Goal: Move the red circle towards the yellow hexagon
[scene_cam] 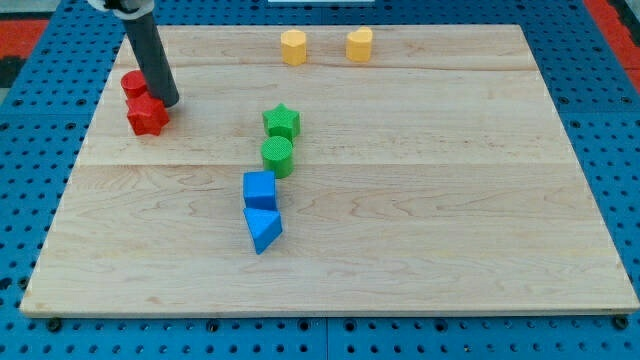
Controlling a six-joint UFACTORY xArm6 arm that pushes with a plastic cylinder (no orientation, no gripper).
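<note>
The red circle (132,84) sits near the view's top left on the wooden board, partly hidden by my rod. A red star (147,115) lies just below it, touching it. My tip (168,102) rests right beside both red blocks, on their right side. The yellow hexagon (293,47) stands near the view's top middle, far to the right of the red circle. A yellow heart-like block (360,44) stands to the right of the hexagon.
A green star (282,122) and a green circle (278,156) sit near the board's middle. Below them are a blue cube (259,189) and a blue triangle (262,229). The board's edge (90,130) runs close to the red blocks at left.
</note>
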